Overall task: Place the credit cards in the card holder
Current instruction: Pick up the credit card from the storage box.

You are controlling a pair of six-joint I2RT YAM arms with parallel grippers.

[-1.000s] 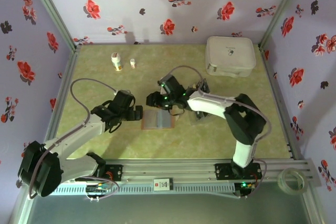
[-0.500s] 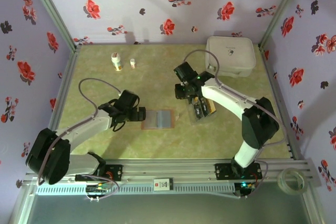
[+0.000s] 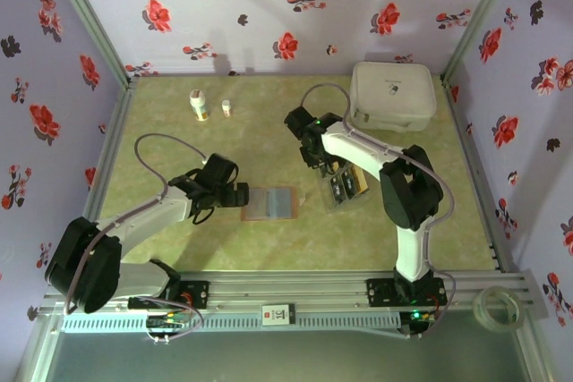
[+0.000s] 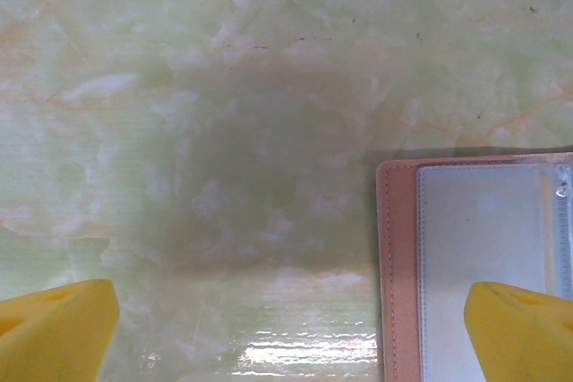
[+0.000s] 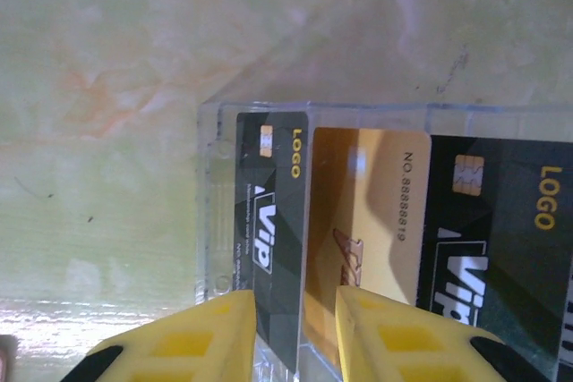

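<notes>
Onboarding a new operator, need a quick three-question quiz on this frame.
1. True or false: the left tool is wide open, at the wallet's edge.
2. The right tool hovers over: A) white case, B) cards in the clear tray, C) small bottles.
3. What colour is the card between the two black ones?
Key: 1 true; 2 B; 3 orange.

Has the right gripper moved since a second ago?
Yes. The right gripper has gone from above the card holder rightwards to the credit cards, nearer the white case.
</notes>
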